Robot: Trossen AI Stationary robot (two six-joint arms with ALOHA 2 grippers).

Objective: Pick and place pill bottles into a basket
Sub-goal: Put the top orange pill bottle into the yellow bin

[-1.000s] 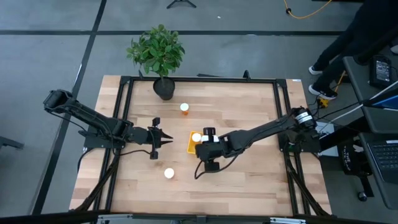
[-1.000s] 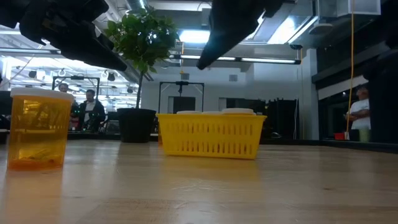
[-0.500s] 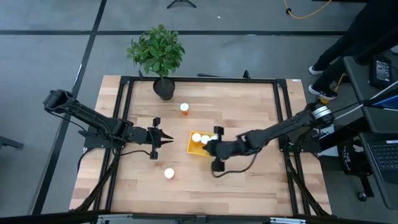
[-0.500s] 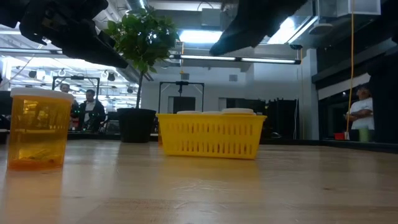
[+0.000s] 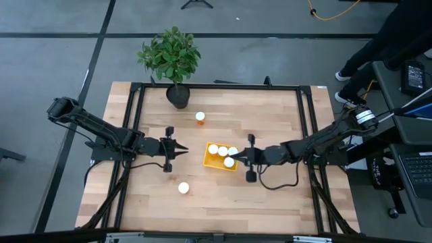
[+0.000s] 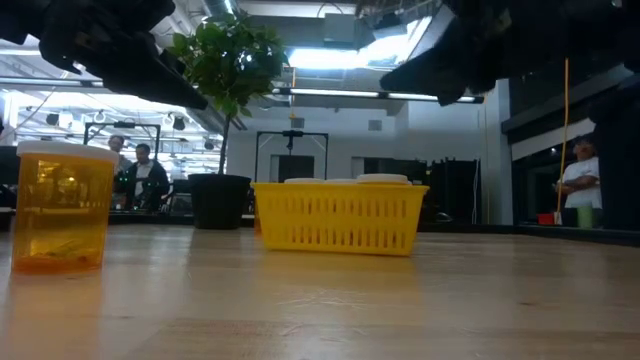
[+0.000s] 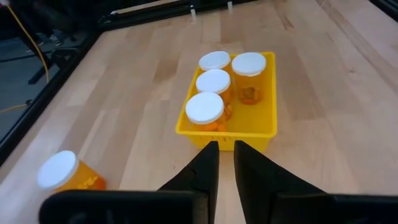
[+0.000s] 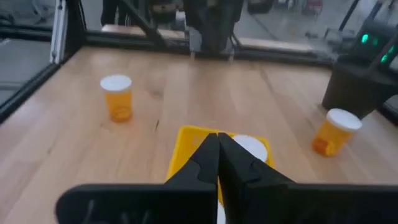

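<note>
While upright, four bottles [image 7: 205,108] in basket [image 7: 271,93]

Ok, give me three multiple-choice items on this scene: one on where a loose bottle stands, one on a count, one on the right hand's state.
1. Where does the loose pill bottle farthest from the camera side stand?
A. beside the plant pot
B. inside the basket
C. under the right hand

2. How many pill bottles stand in the yellow basket?
A. two
B. four
C. six

3. What state is the right hand in?
A. shut on a bottle
B. wide open
C. shut and empty

Key: 1 A, the high view shows it on bare wood near the pot. 2 B, the left wrist view shows four white caps inside the walls. 3 C, the right wrist view shows its fingers pressed together with nothing between.
</note>
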